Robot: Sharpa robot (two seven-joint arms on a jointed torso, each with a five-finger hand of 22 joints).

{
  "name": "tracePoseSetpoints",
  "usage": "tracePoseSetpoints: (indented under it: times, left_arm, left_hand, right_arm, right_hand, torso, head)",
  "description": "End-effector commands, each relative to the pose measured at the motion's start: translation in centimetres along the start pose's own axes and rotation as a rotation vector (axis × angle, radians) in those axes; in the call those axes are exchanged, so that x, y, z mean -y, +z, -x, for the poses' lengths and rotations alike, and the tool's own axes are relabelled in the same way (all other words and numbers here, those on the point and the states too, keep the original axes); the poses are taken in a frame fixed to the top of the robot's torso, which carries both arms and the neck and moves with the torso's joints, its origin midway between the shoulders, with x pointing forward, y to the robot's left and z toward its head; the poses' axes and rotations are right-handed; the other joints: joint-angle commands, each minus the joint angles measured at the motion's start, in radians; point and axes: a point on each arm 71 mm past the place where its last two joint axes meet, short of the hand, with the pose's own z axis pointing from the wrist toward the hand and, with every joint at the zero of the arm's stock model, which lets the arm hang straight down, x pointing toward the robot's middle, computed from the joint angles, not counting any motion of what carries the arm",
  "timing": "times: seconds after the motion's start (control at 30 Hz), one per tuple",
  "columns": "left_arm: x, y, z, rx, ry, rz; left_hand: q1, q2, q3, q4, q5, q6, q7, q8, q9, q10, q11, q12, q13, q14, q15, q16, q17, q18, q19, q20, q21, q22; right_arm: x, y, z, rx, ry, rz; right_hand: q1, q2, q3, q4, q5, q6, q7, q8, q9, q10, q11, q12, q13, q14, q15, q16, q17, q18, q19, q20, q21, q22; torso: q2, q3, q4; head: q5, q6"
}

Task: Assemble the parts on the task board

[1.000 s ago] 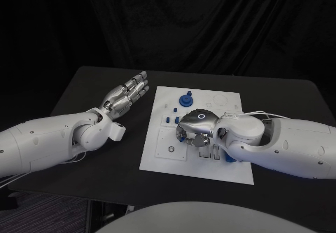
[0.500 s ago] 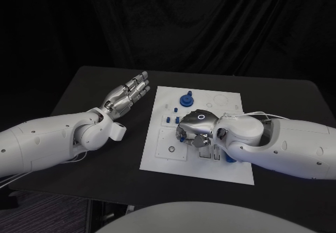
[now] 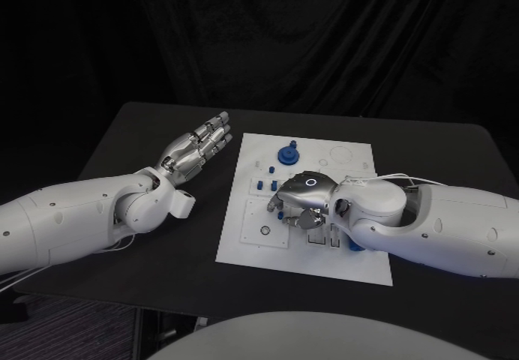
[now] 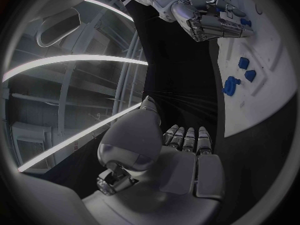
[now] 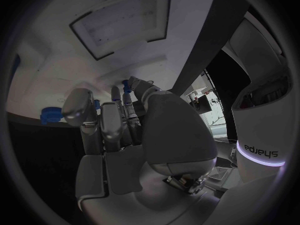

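Where the board's near edge lies: the task board (image 3: pixel 247 251) sits in the middle of the surface, square to me, so both arms can reach it. A blue piece (image 3: pixel 355 244) shows at its near right part, just beside my right forearm.
Right robot hand (image 3: pixel 301 204): over the middle of the board, fingers curled downward toward the plate. I judge this is the working hand, bent over to seat a part.
Its hold: by the wrist view a blue bit (image 5: pixel 127 85) sits at the fingertips (image 5: pixel 116 96), but I cannot tell whether it is pinched or merely touched, nor whether the fingers close on anything.
Small blue pieces (image 3: pixel 263 184): standing on the board toward its left edge, just beyond my right fingers, within easy reach for a later step.
Round blue part (image 3: pixel 286 155): lying flat on the board's far half, well apart from both hands and seemingly seated.
Left robot hand (image 3: pixel 197 146): over the bare surface beside the board's far left corner, fingers straight and apart, holding nothing. I keep it off the plate, probably to leave the right one room.
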Motion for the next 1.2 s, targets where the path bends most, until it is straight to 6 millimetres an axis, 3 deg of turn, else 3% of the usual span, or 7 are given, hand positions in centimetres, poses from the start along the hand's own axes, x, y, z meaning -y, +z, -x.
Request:
tracePoseSetpoints:
  times: [0.03, 0.27, 0.3, 0.5, 0.63, 0.83, 1.2]
  left_arm:
    - [0.4, 0.0, -0.1, -0.011, -0.009, -0.070]
    - [0.4, -0.1, -0.1, -0.008, -0.008, -0.070]
    - [0.4, -0.1, -0.1, -0.008, -0.008, -0.069]
    - [0.4, -0.2, 0.0, -0.005, -0.006, -0.068]
    - [0.4, -0.2, 0.0, -0.003, -0.005, -0.067]
    - [0.4, -0.2, 0.0, -0.001, -0.003, -0.066]
    - [0.3, 0.0, -0.2, -0.005, -0.005, -0.068]
  left_hand:
    - [0.010, 0.003, 0.006, 0.000, 0.004, 0.001, 0.005, 0.003, 0.002, 0.002, 0.005, -0.007, -0.001, 0.001, 0.007, -0.004, -0.002, -0.011, 0.003, 0.007, -0.006, -0.002]
    - [0.012, 0.003, 0.006, -0.001, 0.006, 0.002, 0.006, 0.003, 0.002, 0.002, 0.007, -0.007, -0.001, 0.001, 0.008, -0.004, -0.002, -0.012, 0.003, 0.008, -0.006, -0.002]
    - [0.012, 0.003, 0.006, -0.001, 0.006, 0.002, 0.006, 0.003, 0.002, 0.002, 0.007, -0.007, -0.001, 0.001, 0.008, -0.004, -0.002, -0.012, 0.003, 0.008, -0.006, -0.002]
    - [0.012, 0.003, 0.006, -0.001, 0.006, 0.002, 0.006, 0.003, 0.002, 0.002, 0.007, -0.007, -0.001, 0.001, 0.008, -0.004, -0.002, -0.012, 0.003, 0.008, -0.006, -0.002]
    - [0.013, 0.003, 0.006, -0.001, 0.007, 0.003, 0.005, 0.003, 0.002, 0.002, 0.007, -0.007, -0.001, 0.001, 0.009, -0.004, -0.002, -0.012, 0.003, 0.008, -0.006, -0.002]
    - [0.014, 0.003, 0.007, -0.001, 0.008, 0.004, 0.005, 0.003, 0.002, 0.002, 0.007, -0.007, -0.001, 0.001, 0.009, -0.004, -0.002, -0.012, 0.003, 0.008, -0.006, -0.002]
    - [0.025, 0.009, 0.013, -0.001, 0.014, 0.009, 0.006, 0.005, 0.003, 0.002, 0.009, -0.007, -0.001, 0.001, 0.013, -0.004, -0.002, -0.011, 0.003, 0.015, -0.006, -0.002]
  right_arm:
    - [0.1, -0.2, -0.3, 0.000, -0.005, -0.003]
    - [0.6, -1.4, 0.2, 0.065, 0.006, -0.014]
    - [0.7, -1.6, 0.4, 0.077, 0.006, -0.017]
    - [2.2, -3.3, 2.8, 0.135, -0.011, -0.061]
    - [3.7, -4.9, 4.7, 0.140, -0.025, -0.115]
    - [5.5, -6.9, 5.9, 0.145, -0.035, -0.190]
    - [8.0, -8.5, 4.8, 0.114, -0.026, -0.274]
  right_hand:
    - [-0.002, 0.005, -0.017, 0.001, -0.007, -0.029, -0.008, -0.001, -0.011, -0.033, 0.003, 0.018, 0.012, -0.011, 0.003, -0.008, -0.012, 0.022, -0.013, 0.001, -0.015, 0.114]
    - [0.021, 0.005, -0.093, 0.028, -0.031, -0.204, -0.036, -0.007, -0.083, -0.204, 0.020, 0.080, 0.035, -0.047, 0.012, -0.017, -0.050, 0.033, -0.046, 0.011, -0.079, 0.099]
    - [0.031, -0.003, -0.115, 0.047, -0.036, -0.260, -0.041, -0.010, -0.103, -0.262, 0.027, 0.084, 0.033, -0.059, 0.012, -0.023, -0.066, 0.036, -0.058, 0.012, -0.101, 0.094]
    - [0.113, -0.039, -0.175, 0.178, -0.032, -0.237, -0.039, 0.005, -0.116, -0.365, 0.036, 0.147, 0.030, -0.077, 0.013, -0.022, -0.085, 0.040, -0.070, 0.013, -0.129, 0.090]
    - [0.143, -0.052, -0.189, 0.236, -0.017, -0.331, -0.080, -0.013, -0.151, -0.407, 0.035, 0.158, 0.010, -0.059, 0.006, -0.008, -0.064, 0.034, -0.047, 0.007, -0.089, 0.101]
    - [0.116, -0.042, -0.194, 0.239, -0.012, -0.096, -0.074, 0.037, -0.116, -0.345, 0.032, 0.189, -0.024, 0.009, 0.016, 0.039, 0.021, 0.009, 0.026, 0.013, 0.048, 0.134]
    - [0.073, 0.005, -0.176, 0.201, 0.046, 0.015, -0.035, 0.056, -0.117, -0.145, 0.009, 0.223, -0.073, 0.068, 0.009, 0.080, 0.108, -0.011, 0.083, 0.012, 0.179, 0.163]
  torso:
    - [0.000, -0.0002, 0.0000]
    - [0.001, 0.0005, -0.0006]
    - [0.001, 0.0007, -0.0004]
    - [0.001, 0.0018, 0.0000]
    - [0.000, 0.0021, -0.0007]
    - [0.000, 0.0015, -0.0019]
    - [0.001, 0.0003, -0.0004]
  head:
    - [0.003, 0.000]
    - [0.007, 0.000]
    - [0.006, 0.000]
    - [0.003, 0.000]
    - [0.008, 0.000]
    - [0.011, 0.000]
    - [0.000, 0.000]
